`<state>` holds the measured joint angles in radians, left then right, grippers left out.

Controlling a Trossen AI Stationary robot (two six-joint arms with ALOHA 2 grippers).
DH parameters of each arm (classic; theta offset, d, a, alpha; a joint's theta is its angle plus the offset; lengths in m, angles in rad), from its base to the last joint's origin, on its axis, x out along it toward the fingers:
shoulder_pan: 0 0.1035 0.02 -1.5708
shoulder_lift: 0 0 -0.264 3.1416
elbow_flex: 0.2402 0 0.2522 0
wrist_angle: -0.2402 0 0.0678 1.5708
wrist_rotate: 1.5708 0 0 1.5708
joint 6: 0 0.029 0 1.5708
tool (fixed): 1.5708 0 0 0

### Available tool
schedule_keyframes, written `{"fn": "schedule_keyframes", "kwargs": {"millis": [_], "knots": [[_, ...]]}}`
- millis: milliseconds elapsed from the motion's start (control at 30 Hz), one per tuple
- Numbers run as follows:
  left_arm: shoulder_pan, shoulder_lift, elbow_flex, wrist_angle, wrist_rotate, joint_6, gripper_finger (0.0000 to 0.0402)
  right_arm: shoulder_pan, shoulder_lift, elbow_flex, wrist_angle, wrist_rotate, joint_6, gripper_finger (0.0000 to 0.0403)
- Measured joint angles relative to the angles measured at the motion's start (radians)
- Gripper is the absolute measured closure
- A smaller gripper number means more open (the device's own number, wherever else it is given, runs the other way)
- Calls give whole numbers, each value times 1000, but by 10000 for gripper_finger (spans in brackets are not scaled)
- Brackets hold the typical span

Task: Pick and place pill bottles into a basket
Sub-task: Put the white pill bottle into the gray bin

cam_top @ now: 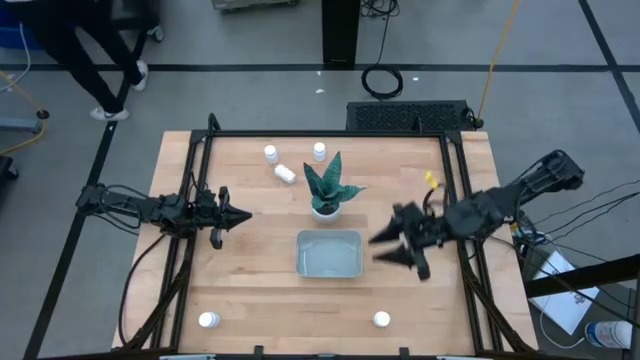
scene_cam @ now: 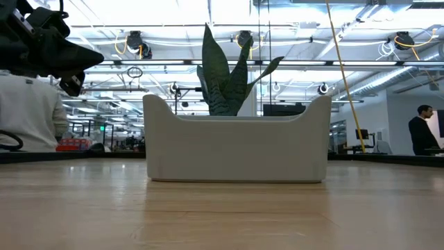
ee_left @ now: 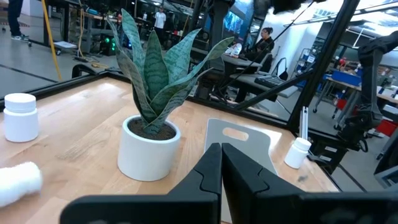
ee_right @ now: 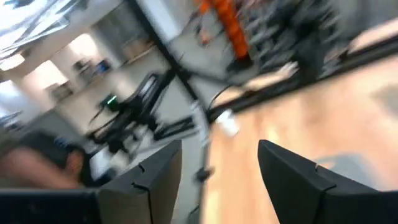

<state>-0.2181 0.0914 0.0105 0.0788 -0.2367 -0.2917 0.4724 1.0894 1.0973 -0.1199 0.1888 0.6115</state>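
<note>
Five bottles: four upright, one [cam_top: 285, 173] lying, axis diagonal. R claw [cam_top: 393, 250] spread; L claw [cam_top: 237, 214] pressed together.

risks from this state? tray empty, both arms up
1. The right gripper, open, hangs beside the tray; a low pass toward a bottle could shove the tray.
2. The plant pot stands between the tray and the three far bottles; a direct carry may clip its leaves.
3. One far bottle lies on its side and could roll when grasped.

The left gripper, shut, waits left of the plant.
</note>
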Motion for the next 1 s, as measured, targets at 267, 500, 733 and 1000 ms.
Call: {"fn": "schedule_keyframes", "kwargs": {"millis": [267,500,733,1000], "knots": [[0,0,0,0,0,0,389,103,201,238,-555,-79,33,196],[0,0,0,0,0,0,389,102,372,363,-808,-239,32,186],[0,0,0,0,0,0,389,95,448,364,-818,-327,97,202],[0,0,0,0,0,0,389,117,466,326,-552,-269,68,229]]}}
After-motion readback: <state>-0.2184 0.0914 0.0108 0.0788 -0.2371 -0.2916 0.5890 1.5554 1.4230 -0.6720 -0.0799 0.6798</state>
